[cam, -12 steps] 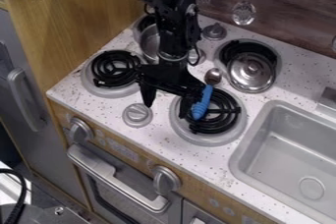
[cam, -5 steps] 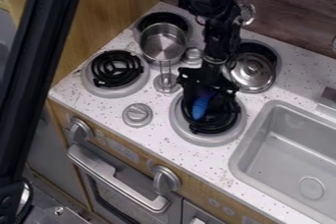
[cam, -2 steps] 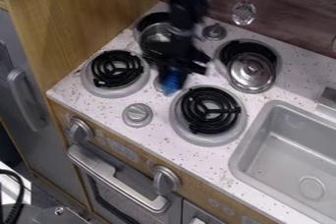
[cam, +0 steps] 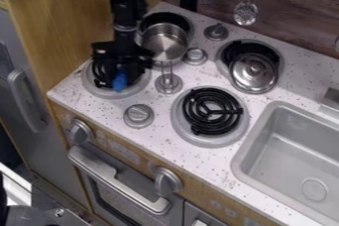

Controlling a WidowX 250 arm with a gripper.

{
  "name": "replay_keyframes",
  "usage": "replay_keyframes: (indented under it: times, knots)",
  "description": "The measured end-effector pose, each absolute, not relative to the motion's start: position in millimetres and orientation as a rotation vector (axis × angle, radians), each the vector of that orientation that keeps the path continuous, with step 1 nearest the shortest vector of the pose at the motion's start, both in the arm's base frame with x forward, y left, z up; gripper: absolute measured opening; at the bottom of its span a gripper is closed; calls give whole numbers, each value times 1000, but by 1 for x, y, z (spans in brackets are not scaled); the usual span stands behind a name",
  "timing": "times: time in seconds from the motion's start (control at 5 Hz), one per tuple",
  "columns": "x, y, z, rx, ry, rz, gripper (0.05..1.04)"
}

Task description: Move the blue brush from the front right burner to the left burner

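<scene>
"Gripper, black, two-finger, camera view: position?"

"Upper left, hanging over a round black coil burner with a grey drip pan."

"State of same?"

"Closed on one small, elongated blue object, as far as the dark outlines allow a reading."

"Object's bearing from the gripper?"

"Directly below it in the view, on the counter's front side — no sideways offset worth listing. Long axis: roughly in line with the gripper, pointing down. Contact with the coil: cannot be told."

"Neighbours?"

"One shiny steel saucepan, just beside, right and farther back. One round grey knob, nearer the front edge, right of the object. One second black coil burner, well apart, right."
</scene>
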State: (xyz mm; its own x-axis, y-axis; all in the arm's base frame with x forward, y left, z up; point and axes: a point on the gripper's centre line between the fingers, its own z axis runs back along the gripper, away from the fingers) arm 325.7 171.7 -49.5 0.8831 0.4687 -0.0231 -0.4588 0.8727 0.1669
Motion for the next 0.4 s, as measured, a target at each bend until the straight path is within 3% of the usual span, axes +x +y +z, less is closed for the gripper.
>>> replay_keyframes:
  times: [0.2,0.4]
  knots:
    - [321,191,-67,176,92,477,423]
    - [330,195,-70,166,89,467,489]
